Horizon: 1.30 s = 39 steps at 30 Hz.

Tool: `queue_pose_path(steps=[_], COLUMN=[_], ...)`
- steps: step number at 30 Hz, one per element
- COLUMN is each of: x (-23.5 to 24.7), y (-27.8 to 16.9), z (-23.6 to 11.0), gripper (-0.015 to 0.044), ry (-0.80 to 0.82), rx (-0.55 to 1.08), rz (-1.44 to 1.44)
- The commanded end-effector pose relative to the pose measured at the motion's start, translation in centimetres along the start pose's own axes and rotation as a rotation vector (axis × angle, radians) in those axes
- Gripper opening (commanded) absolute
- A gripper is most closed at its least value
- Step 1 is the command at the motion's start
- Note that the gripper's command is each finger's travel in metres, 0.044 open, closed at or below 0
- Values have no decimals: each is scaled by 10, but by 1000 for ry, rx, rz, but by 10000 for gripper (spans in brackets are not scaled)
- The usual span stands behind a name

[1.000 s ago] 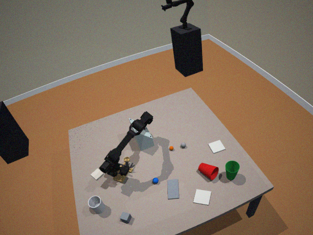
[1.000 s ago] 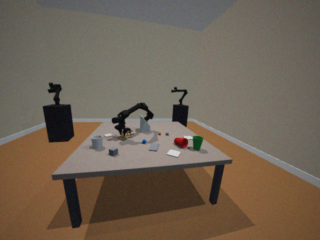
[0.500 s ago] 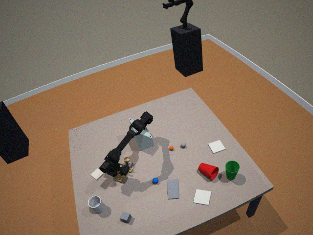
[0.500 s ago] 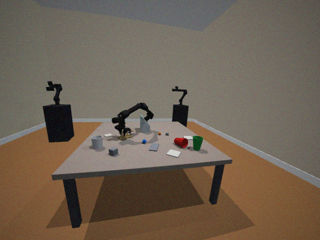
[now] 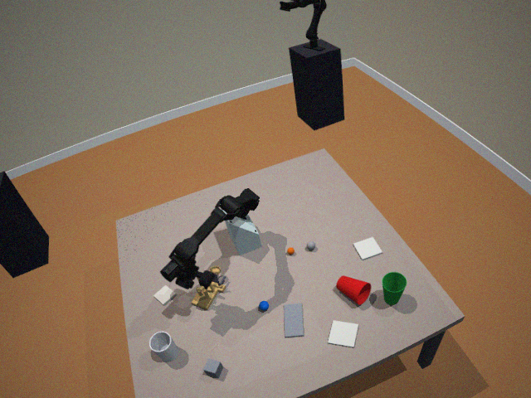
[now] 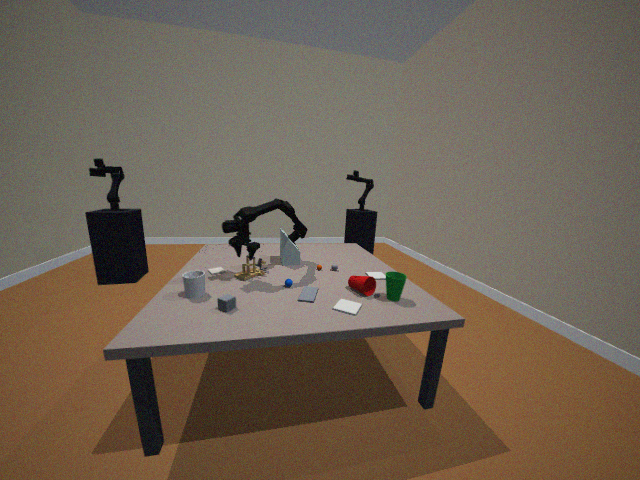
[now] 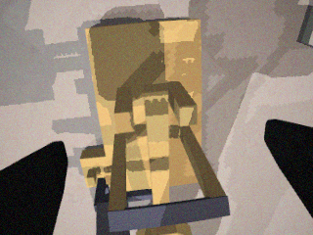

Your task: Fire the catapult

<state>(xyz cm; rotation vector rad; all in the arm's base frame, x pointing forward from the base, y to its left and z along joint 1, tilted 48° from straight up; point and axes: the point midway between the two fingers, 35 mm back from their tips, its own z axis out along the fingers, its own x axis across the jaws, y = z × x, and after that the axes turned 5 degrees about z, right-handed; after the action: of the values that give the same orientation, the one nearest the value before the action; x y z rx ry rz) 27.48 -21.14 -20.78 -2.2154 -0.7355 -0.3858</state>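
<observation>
The tan catapult [image 5: 205,302] [image 6: 241,276] [image 7: 183,46] stands on the table below my gripper [image 5: 197,281] [image 6: 245,255] [image 7: 168,141]. The gripper is wide open, its fingers apart on either side of the catapult's frame in the wrist view, with nothing held. The catapult's round cup [image 5: 215,269] is at its back end; I cannot tell if anything lies in it. The white mug [image 5: 170,350] [image 6: 194,285] stands upright at the near left. A blue ball [image 5: 263,305] [image 6: 288,283], an orange ball [image 5: 290,250] [image 6: 319,267] and a grey ball [image 5: 310,245] [image 6: 334,267] lie on the table.
A pale wedge-shaped block [image 5: 247,240] [image 6: 290,254] stands beside the arm's base. A grey cube [image 5: 212,368] [image 6: 226,303] is right of the mug. A grey slab [image 5: 294,320], a tipped red cup [image 5: 352,289] and an upright green cup [image 5: 392,288] are farther right, with white tiles around.
</observation>
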Motion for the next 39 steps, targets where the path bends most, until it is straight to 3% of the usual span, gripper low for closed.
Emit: queue_pose_path(steps=[1, 7, 11, 14, 15, 20, 31, 39], x=[2, 0, 0, -1, 3, 69, 204, 250], y=[-1, 2, -2, -4, -4, -24, -130, -241], z=[-30, -22, -69, -78, -53, -60, -38, -2], gripper=[440, 440, 440, 440, 414, 300, 300, 300], ry=[-5, 5, 4, 4, 5, -33, -72, -53], rx=[-18, -27, -38, -40, -15, -51, -103, -95], rz=[-12, -4, -7, -7, -3, -82, -312, -503])
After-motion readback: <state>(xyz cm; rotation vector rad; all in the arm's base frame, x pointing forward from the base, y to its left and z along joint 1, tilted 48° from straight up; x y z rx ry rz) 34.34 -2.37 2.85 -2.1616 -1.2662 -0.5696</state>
